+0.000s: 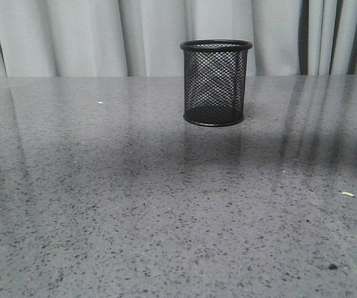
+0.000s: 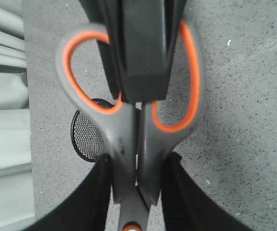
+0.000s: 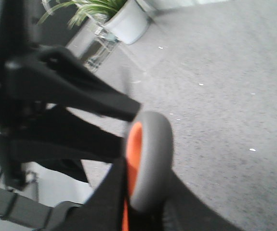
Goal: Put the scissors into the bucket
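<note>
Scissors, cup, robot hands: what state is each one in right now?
scissors: blades closed, gripped below the handles, off the table.
bucket: upright on the table, nothing visibly inside.
left gripper: shut on the scissors.
right gripper: its opening is unclear; a scissor handle loop lies by it.

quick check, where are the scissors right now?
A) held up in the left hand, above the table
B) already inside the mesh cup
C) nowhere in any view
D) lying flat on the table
A: the left wrist view shows the scissors clamped between the fingers of the left hand, with the mesh cup on the table below; the front view shows the cup empty.
</note>
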